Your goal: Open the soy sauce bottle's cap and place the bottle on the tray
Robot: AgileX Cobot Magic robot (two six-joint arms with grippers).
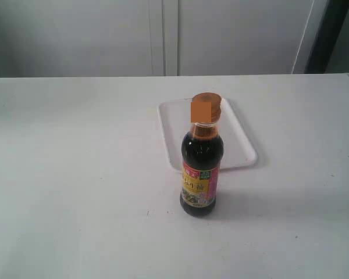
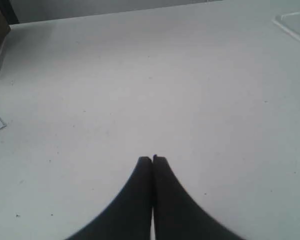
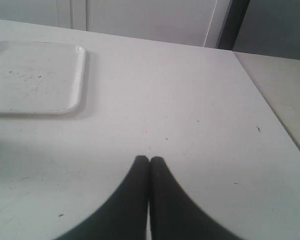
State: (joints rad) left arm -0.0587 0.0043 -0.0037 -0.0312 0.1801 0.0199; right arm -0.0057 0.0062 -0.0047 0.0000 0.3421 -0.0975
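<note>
Nearest to camera: bottle (image 1: 202, 168), upright on table (image 1: 75, 192), dark liquid up to the shoulders, yellow-red label facing front. Stands just in front of tray (image 1: 241, 142), i.e. on near side of it, base on bare table and not on tray; neck only overlaps tray in the exterior view. Probably put there on purpose: free on all sides, so can be approached from left and from right w/o touching tray.

Cap (image 1: 206, 107) at top of neck, orange-brown. Looks down on the collar, but partly covered by a flat orange patch, so cannot tell for sure if flipped or not. Judged as not yet opened.

Tray flat, white, low rim, nothing on it except some small specks visible in right wrist view (image 3: 40, 75). Kept behind bottle, so only a short lift away from camera needed later.

Arms: neither visible in exterior view, so both pulled back off the work area. Left gripper (image 2: 152, 159) low over bare table, fingers pressed together, nothing between; only a corner of tray at far edge of its view. Right gripper (image 3: 149, 159) same pose, fingers together, nothing held, pointing over table with tray ahead and to one side. Bottle in neither wrist view.

Task judged at very start: no contact w/ bottle yet.
</note>
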